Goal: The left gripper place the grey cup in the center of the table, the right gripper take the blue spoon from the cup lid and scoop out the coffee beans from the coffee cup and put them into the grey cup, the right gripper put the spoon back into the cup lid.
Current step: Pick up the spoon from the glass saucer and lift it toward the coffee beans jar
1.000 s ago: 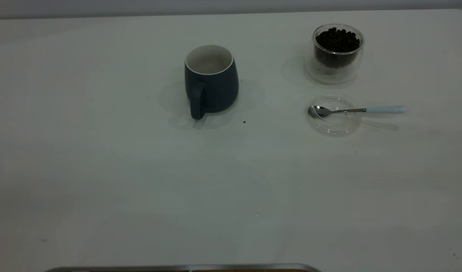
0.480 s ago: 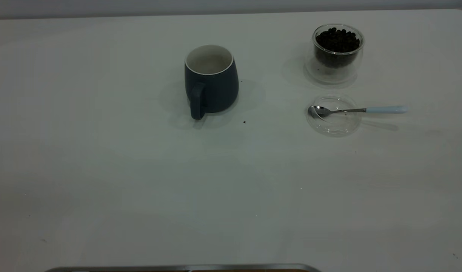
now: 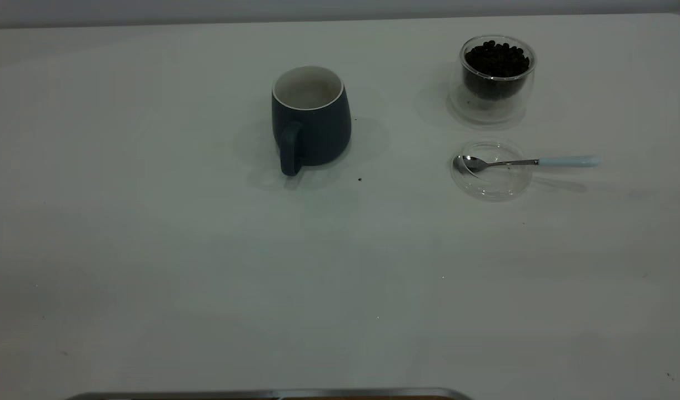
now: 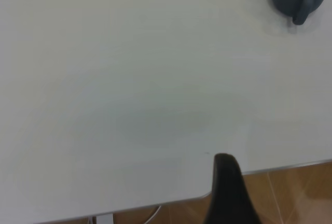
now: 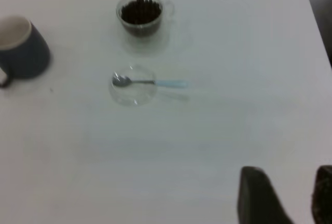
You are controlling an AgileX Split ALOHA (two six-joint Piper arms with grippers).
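A large white worktop (image 3: 151, 250) is filling the exterior view, and nothing on it is shifting: across the last second every object is sitting exactly where it was. No arm is entering that view, so the scooping is, by my judgement, not yet begun or already over; the spoon is lying in the lid.

One grey cup (image 3: 311, 119) is standing upright near the middle of the worktop, somewhat toward the far edge, its loop handle facing the near edge. Its white inside is looking empty, though the bottom is hard to make out.

One clear glass coffee cup (image 3: 494, 78) is standing near the far right corner, holding a heap of dark coffee beans (image 3: 496, 58) too many to count.

One clear round cup lid (image 3: 491, 169) is lying flat just nearer than the coffee cup, apart from it.

One blue spoon (image 3: 526, 162) is resting with its metal bowl in the lid and its pale handle reaching toward the right edge.

The right gripper (image 5: 290, 198) is hanging over the near right part of the worktop, well away from the spoon, fingers spread apart and holding nothing.

Of the left gripper (image 4: 231, 187), only one dark finger is showing at the near edge, but it is spread wide open.
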